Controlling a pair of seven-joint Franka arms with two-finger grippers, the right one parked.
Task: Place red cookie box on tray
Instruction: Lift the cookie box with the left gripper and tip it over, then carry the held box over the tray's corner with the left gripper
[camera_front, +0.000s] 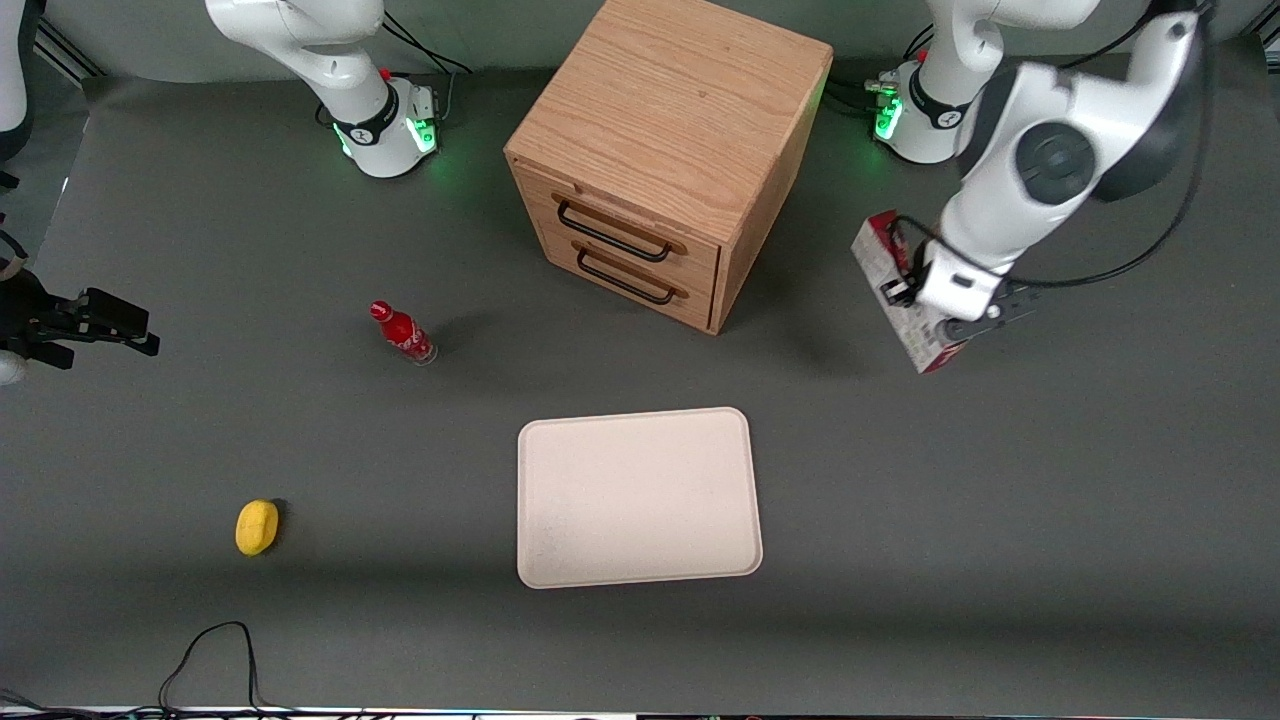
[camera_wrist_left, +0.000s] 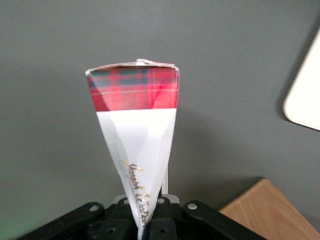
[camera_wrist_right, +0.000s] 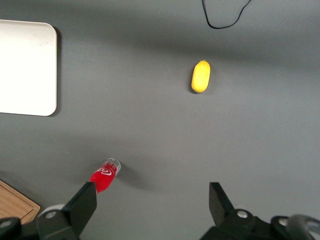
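Note:
My left gripper (camera_front: 915, 295) is shut on the red cookie box (camera_front: 893, 290), a long narrow carton with white sides and a red tartan end. It holds the box in the air, beside the wooden cabinet toward the working arm's end of the table. In the left wrist view the box (camera_wrist_left: 137, 135) runs out from between the gripper's (camera_wrist_left: 145, 220) black fingers, its tartan end farthest from them. The beige tray (camera_front: 637, 497) lies flat on the table, nearer the front camera than the cabinet, with nothing on it. A corner of the tray (camera_wrist_left: 306, 100) shows in the left wrist view.
A wooden two-drawer cabinet (camera_front: 665, 150) stands at the middle back. A small red bottle (camera_front: 403, 333) and a yellow lemon-like object (camera_front: 257, 526) lie toward the parked arm's end. A black cable (camera_front: 215, 650) loops at the front edge.

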